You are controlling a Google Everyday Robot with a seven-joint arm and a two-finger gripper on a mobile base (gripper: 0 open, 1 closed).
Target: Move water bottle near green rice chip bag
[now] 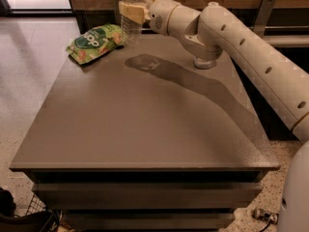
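**Single camera view, looking down across the table.** The white arm [251,57] enters at the lower right edge and rises diagonally toward the upper left. Its long perforated link ends in a rounded joint over the far right part of the table [145,129]. From that joint a shorter wrist section runs nearly level to the left, so the gripper [127,11] points sideways at the far left corner region.

The gripper is clamped on the water bottle [131,31]. Its tan fingers [133,8] close round the upper body, with the bottle's top showing above them and its ribbed lower part below. The bottle is upright. Its base sits at the level of the table's far edge, and whether it touches the surface cannot be told.

The green rice chip bag [95,41] lies flat on the far left corner of the table, tilted so that its right end points toward the bottle. The bottle stands just beside that end; contact between them cannot be judged.

A dark shadow [178,76] of the arm and gripper runs across the tabletop from the far centre toward the right. Under the wrist joint, the whitish round base of another container [205,63] rests on the table, mostly hidden by the arm. Pale speckled floor [19,105] lies to the left.
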